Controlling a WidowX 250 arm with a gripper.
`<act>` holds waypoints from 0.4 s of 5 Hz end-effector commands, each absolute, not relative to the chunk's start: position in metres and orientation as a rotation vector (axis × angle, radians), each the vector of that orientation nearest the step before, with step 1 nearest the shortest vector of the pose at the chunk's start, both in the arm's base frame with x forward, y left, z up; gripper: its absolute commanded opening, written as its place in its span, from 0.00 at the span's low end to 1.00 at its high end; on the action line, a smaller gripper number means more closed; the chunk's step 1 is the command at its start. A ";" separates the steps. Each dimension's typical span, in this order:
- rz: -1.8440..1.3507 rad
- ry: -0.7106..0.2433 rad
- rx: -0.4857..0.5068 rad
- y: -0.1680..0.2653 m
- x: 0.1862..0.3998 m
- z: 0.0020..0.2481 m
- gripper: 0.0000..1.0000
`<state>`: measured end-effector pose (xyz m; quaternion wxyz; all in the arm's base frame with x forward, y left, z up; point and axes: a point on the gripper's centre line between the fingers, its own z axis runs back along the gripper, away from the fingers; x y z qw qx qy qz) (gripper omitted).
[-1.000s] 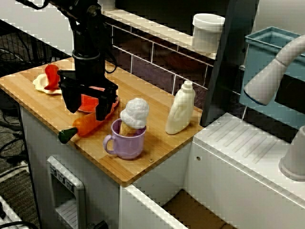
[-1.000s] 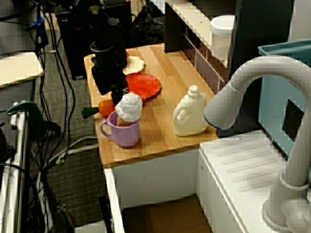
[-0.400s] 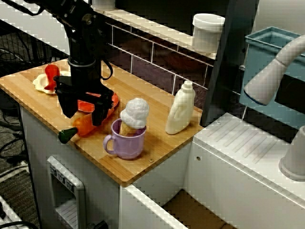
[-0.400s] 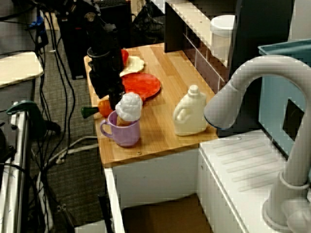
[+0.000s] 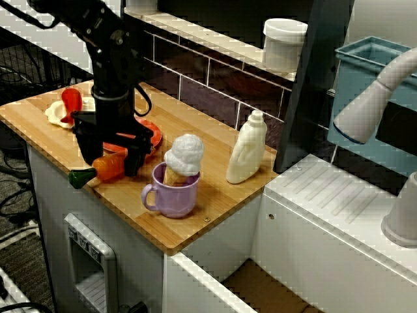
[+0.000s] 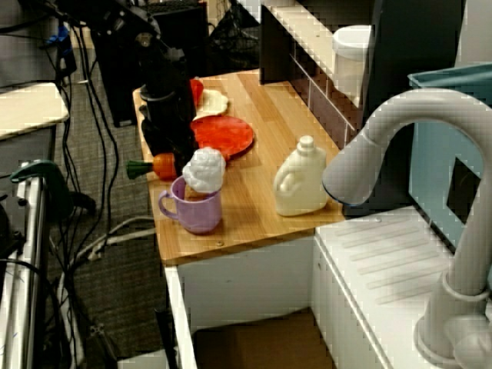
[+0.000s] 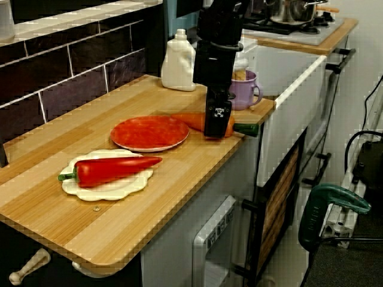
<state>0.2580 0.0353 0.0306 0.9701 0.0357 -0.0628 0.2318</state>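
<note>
In the view from the counter's front corner, my gripper (image 5: 109, 156) is down at the wooden counter (image 5: 195, 225), open, with one finger on each side of an orange carrot (image 5: 109, 167). The carrot's green tip pokes over the counter's front edge. From the counter's far end, one finger (image 7: 216, 116) hides the carrot's (image 7: 192, 121) middle. The view from the sink side shows the gripper (image 6: 169, 154) just above the carrot (image 6: 164, 165). A red plate (image 5: 148, 135) lies right behind it. I cannot tell if a finger touches the carrot.
A purple mug (image 5: 174, 192) holding a white lump (image 5: 185, 154) stands close to the right of the gripper. A white bottle (image 5: 248, 148) stands further right. A red pepper (image 7: 111, 168) lies on a cream plate (image 7: 102, 188) at the counter's other end. A tiled wall (image 5: 208, 85) backs the counter.
The gripper has shifted left toward the counter's front edge and come lower around the carrot. The carrot has slid and turned a little, its green tip now further left.
</note>
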 end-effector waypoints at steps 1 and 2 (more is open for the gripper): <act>0.492 -0.142 0.062 0.044 0.261 0.033 0.00; 0.487 -0.127 0.039 0.049 0.262 0.041 0.00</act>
